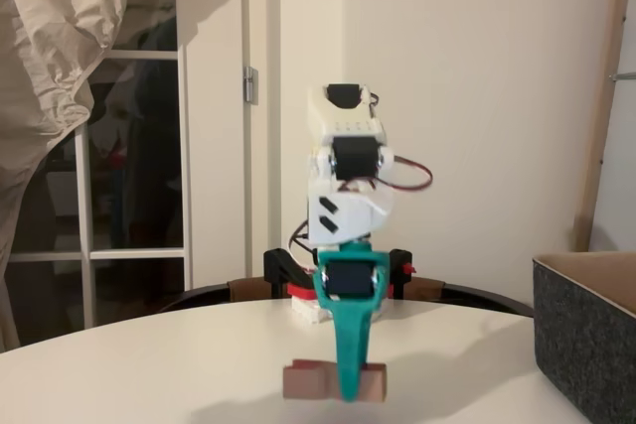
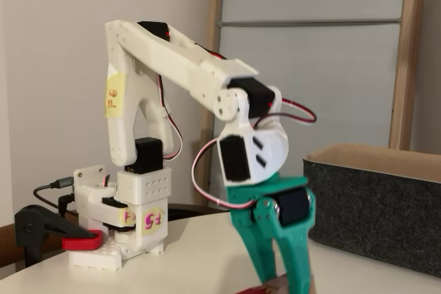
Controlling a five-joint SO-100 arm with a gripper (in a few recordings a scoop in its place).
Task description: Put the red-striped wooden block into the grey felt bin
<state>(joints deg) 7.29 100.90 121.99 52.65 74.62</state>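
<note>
The red-striped wooden block [image 1: 310, 381] is held above the white table, and its tan ends stick out on both sides of the teal gripper [image 1: 350, 384]. From the side, the gripper [image 2: 282, 281] points down at a slant. Its two fingers [image 2: 301, 259] stand either side of the block [image 2: 277, 285], closed against it at the picture's bottom edge. Only a sliver of red and tan shows there. The grey felt bin [image 1: 586, 335] stands at the right edge of the table, its tan inside just visible. In the other fixed view the bin [image 2: 375, 211] sits behind and to the right of the gripper.
The arm's white base [image 2: 127, 228] is clamped to the far table edge by black and red clamps [image 2: 48, 232]. A white table [image 1: 149, 364] stretches left of the block. A wall and a glass door stand behind.
</note>
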